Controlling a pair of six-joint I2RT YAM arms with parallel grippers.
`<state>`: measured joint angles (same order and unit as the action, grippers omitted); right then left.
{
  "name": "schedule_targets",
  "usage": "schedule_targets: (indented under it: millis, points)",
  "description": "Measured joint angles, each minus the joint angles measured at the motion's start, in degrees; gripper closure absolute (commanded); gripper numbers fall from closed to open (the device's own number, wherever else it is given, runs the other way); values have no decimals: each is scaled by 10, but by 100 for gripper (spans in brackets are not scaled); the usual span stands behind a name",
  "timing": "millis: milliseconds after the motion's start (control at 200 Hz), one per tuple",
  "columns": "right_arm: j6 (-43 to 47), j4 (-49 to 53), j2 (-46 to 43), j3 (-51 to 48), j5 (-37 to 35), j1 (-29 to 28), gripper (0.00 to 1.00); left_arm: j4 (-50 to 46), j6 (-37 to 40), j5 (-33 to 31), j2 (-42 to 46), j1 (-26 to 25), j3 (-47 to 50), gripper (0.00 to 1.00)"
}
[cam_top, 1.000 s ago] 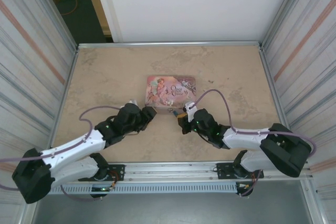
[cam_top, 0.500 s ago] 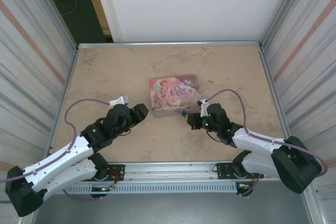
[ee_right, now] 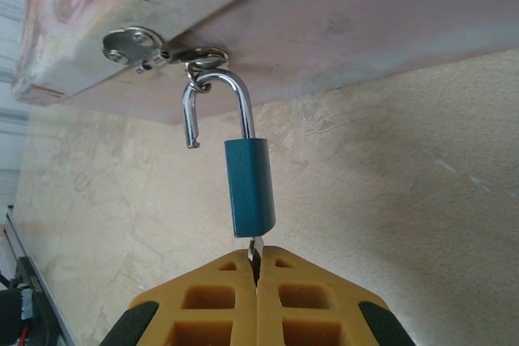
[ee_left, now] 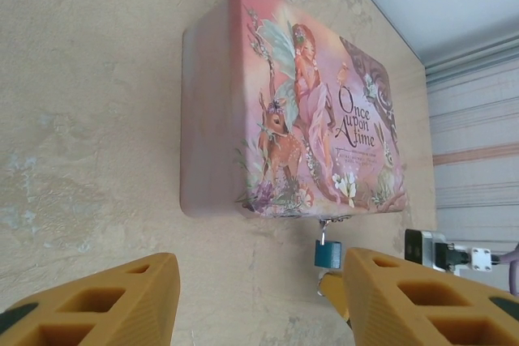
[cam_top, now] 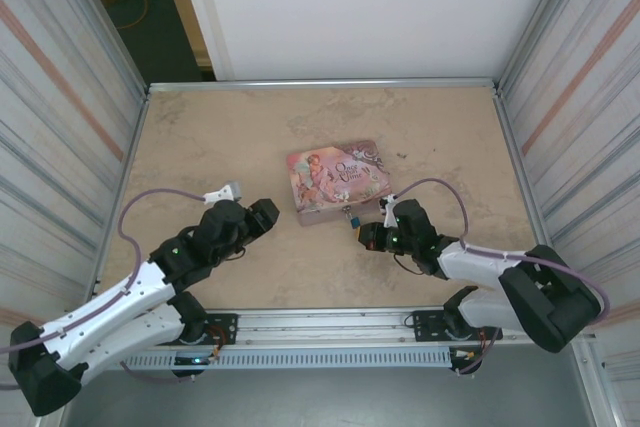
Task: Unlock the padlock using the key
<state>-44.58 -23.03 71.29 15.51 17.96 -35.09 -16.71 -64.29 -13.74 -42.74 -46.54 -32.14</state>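
Pinching the key [ee_right: 255, 250] seated in the padlock [ee_right: 249, 185] base, the right gripper [ee_right: 256, 269] is clamped tight; the padlock hangs at the pink tin [ee_left: 243, 95] front edge, its shackle [ee_right: 243, 103] free at one end. Facing the tin, the left gripper [ee_left: 255, 301] hovers open-jawed; unlocking looks done, so the next move likely calls for unhooking the shackle.

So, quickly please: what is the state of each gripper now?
Left gripper: open, holding nothing.
Right gripper: closed on the key, which sits in the padlock.

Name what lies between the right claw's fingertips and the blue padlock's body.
The thin key, pinched in the right claw, enters the padlock at its base; the right wrist view shows it.
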Motion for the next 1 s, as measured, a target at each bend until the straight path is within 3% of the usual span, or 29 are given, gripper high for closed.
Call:
schedule_targets:
  millis: [341,531,882,1002]
  points:
    - [0,-31,51,0,1,1,97,-14,-4,-5,14,0,0,44]
    - [-5,-25,60,-1,-2,6,73,-17,-4,-6,15,0,0,44]
    - [8,64,-18,-2,-21,7,52,-29,-6,-14,22,0,0,44]
    - [28,114,-75,0,-38,7,32,-30,-6,-14,22,0,0,44]
